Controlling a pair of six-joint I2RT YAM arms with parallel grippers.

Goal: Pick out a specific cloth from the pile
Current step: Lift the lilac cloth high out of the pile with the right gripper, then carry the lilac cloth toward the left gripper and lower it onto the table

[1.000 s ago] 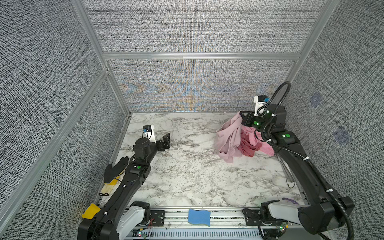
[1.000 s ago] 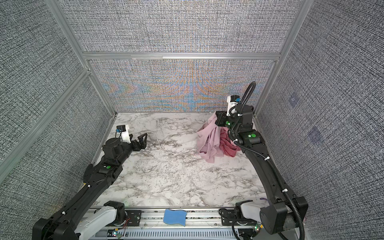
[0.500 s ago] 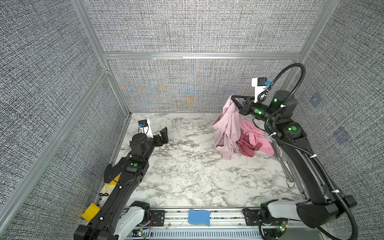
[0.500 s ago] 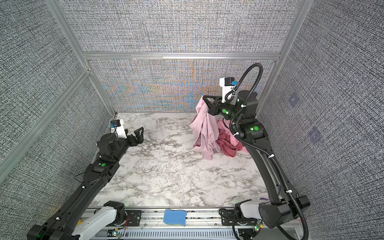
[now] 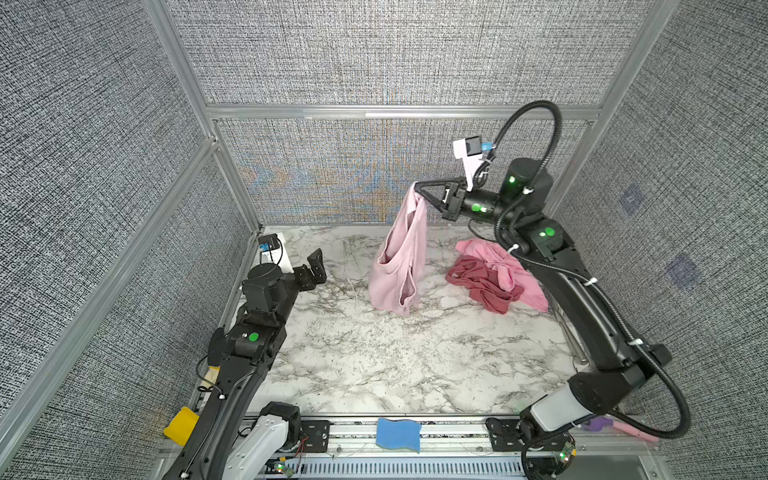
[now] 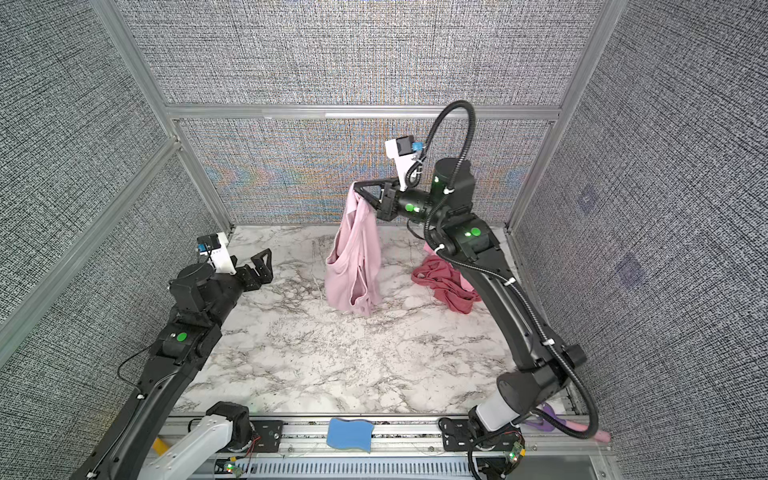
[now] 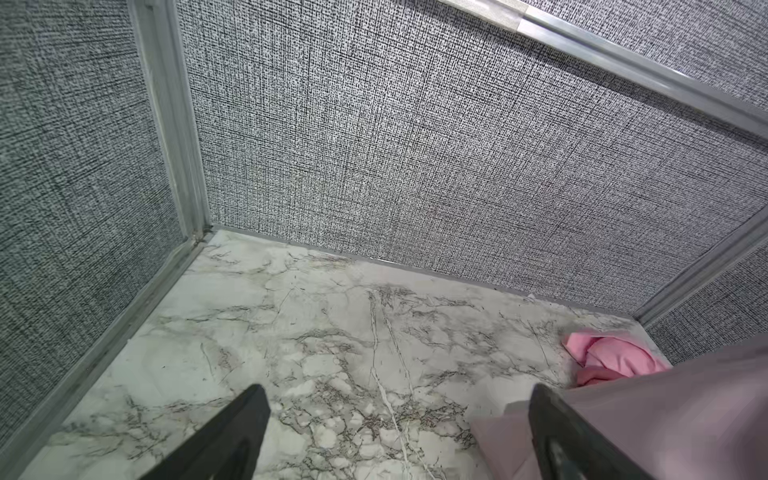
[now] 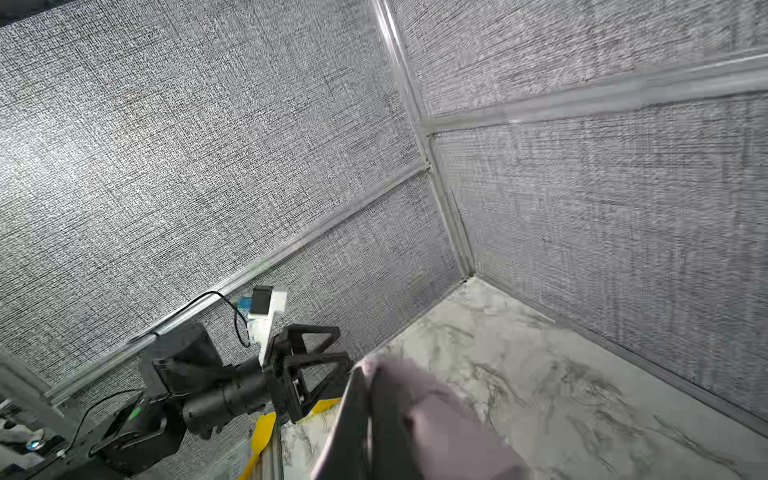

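Right jaws clamp the cloth [image 5: 399,266], hanging left of the pile [image 5: 486,282]; left jaws apart; only placing likely remains.

Left gripper [image 7: 397,392] wide open over marble table [image 7: 291,311]; pale mauve cloth [image 7: 685,415] behind one finger, bright pink cloth [image 7: 611,357] farther off.

Soft matt cloth [image 5: 398,266], smooth marble-look table [image 5: 374,361], rough woven walls [image 5: 374,54]
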